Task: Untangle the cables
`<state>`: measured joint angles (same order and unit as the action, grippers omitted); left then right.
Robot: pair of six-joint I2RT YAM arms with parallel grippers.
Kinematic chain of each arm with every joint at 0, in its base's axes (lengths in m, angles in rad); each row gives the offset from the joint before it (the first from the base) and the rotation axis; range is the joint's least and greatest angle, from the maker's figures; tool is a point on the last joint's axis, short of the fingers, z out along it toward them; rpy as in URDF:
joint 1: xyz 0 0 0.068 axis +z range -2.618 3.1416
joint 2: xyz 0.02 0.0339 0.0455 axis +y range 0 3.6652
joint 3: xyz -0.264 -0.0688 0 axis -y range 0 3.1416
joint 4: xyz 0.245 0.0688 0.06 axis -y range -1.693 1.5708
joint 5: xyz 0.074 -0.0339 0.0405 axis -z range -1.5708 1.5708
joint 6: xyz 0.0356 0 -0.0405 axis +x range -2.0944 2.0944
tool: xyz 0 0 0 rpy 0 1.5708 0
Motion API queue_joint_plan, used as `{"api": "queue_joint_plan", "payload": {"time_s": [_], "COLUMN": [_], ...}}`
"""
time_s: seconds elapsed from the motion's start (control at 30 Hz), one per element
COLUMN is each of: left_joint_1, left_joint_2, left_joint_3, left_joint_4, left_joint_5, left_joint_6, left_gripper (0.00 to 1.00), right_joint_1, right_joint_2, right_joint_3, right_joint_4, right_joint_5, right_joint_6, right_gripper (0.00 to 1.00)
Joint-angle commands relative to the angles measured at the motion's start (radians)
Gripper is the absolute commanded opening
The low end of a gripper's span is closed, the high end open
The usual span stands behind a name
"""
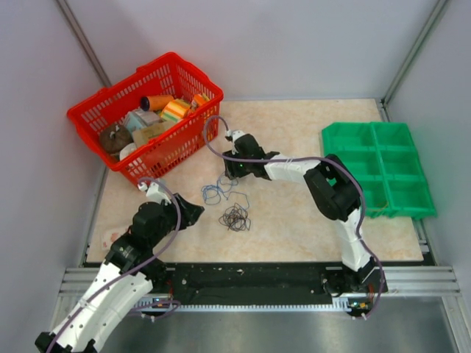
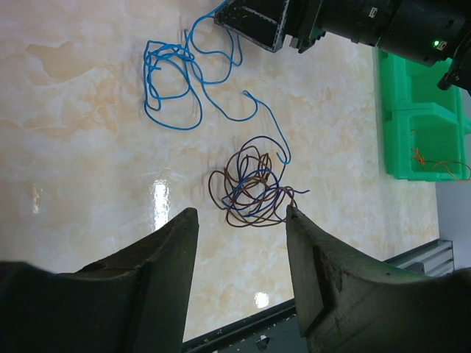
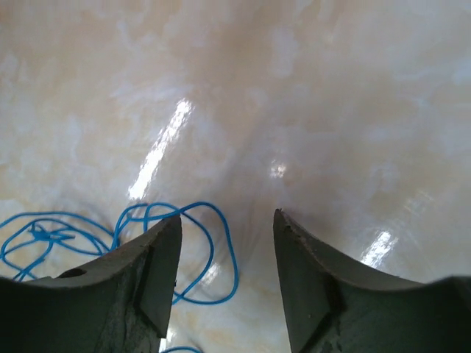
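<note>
The cables lie mid-table: a small tangle of dark brown and bluish wires [image 1: 235,218] and a looser blue wire [image 1: 219,193] just behind it. In the left wrist view the tangle [image 2: 250,187] sits just beyond my fingertips, and the blue wire [image 2: 176,81] trails a strand down to it. My left gripper [image 1: 193,212] [image 2: 241,220] is open and empty, left of the tangle. My right gripper [image 1: 230,170] [image 3: 227,220] is open and empty, low over the blue wire's [image 3: 210,254] far end. It also shows in the left wrist view [image 2: 254,22].
A red basket [image 1: 168,151] with spools and packets stands at the back left. A green compartment tray [image 1: 383,169] sits at the right; a bin of it [image 2: 423,125] holds thin orange wires [image 2: 438,158]. The table's front edge lies nearer me than my left fingers.
</note>
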<state>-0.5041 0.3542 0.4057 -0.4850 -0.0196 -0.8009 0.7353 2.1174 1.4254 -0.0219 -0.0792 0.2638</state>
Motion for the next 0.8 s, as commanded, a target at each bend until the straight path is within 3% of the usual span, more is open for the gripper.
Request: {"api": "queue_joint_plan", "payload": {"time_s": [0.0, 0.13, 0.23, 0.33, 0.43, 0.57, 0.77], "left_joint_1": [-0.001, -0.001, -0.001, -0.001, -0.001, 0.001, 0.003], "left_joint_2": [0.045, 0.071, 0.075, 0.075, 0.078, 0.092, 0.137], "left_joint_3": [0.022, 0.033, 0.030, 0.033, 0.033, 0.047, 0.146], "left_joint_4": [0.074, 0.077, 0.074, 0.062, 0.062, 0.066, 0.108], "left_joint_5": [0.012, 0.015, 0.007, 0.007, 0.006, 0.003, 0.096], "left_joint_6": [-0.011, -0.004, -0.009, -0.018, -0.017, -0.006, 0.020], "left_gripper": [0.55, 0.54, 0.54, 0.54, 0.55, 0.57, 0.66], "right_joint_1": [0.004, 0.045, 0.094, 0.121, 0.122, 0.121, 0.121], "right_joint_2": [0.064, 0.108, 0.130, 0.127, 0.063, -0.184, -0.532], "right_joint_3": [0.084, 0.147, 0.146, 0.107, 0.017, -0.175, -0.233], "right_joint_4": [-0.091, -0.150, -0.168, -0.153, -0.081, 0.066, -0.011], "right_joint_5": [0.116, 0.211, 0.375, 0.492, 0.492, 0.460, 0.355], "right_joint_6": [-0.025, -0.028, -0.031, -0.017, -0.018, -0.020, -0.035], "right_gripper": [0.51, 0.41, 0.30, 0.00, 0.00, 0.00, 0.00]}}
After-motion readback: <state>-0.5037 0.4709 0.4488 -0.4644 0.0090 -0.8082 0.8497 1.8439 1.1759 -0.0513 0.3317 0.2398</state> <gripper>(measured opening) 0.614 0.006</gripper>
